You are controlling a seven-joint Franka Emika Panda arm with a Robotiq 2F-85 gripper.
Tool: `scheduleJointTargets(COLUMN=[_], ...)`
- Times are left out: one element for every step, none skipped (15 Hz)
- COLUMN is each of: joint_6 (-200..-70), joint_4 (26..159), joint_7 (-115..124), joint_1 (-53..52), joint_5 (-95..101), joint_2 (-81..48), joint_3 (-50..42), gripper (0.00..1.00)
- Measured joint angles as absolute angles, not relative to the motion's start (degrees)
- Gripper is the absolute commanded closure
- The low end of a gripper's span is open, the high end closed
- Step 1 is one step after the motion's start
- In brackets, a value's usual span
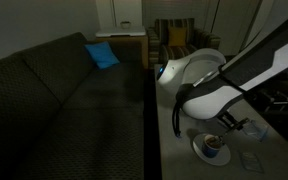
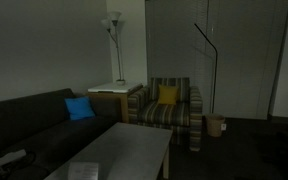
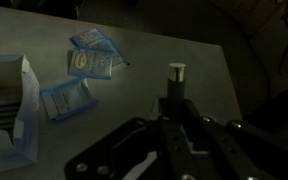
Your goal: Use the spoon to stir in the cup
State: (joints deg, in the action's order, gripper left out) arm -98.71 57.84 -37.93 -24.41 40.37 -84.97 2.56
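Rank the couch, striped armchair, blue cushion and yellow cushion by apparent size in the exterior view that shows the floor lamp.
1. couch, largest, though the frame cuts it off
2. striped armchair
3. blue cushion
4. yellow cushion

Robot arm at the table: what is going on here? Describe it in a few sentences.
The robot arm reaches over the table. Its gripper is closed on what looks like a spoon, held above the small cup on its saucer. It is too dark to tell whether the spoon is in the cup. Blue packets lie nearby.
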Motion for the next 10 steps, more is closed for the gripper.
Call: scheduleJointTargets(joint_6=[-98.7, -98.7, -98.7, -98.6, -98.4, -98.2, -97.6, -96.4, -94.6, -92.3], joint_4=[57.8, 57.8, 57.8, 57.7, 57.7, 57.6, 57.4, 57.1, 56.7, 56.3], joint_7=[-37.9, -37.9, -37.8, -37.8, -37.8, -37.7, -37.7, -37.7, -37.7, -37.7], joint_1=[-24.4, -24.5, -24.6, -24.7, -24.8, -25.1, -25.4, -25.8, -26.3, -26.8], joint_5=[40.4, 40.4, 40.4, 40.4, 40.4, 40.4, 40.4, 40.3, 40.3, 40.3], joint_2=[-85.0, -85.0, -85.0, -84.9, -84.9, -84.9, -84.9, -84.8, -84.8, -84.6], joint_3=[2.6, 2.6, 2.6, 2.6, 2.6, 2.6, 2.6, 2.6, 2.6, 2.6], gripper=[0.96, 0.96, 0.96, 0.96, 0.96, 0.96, 0.96, 0.96, 0.96, 0.96])
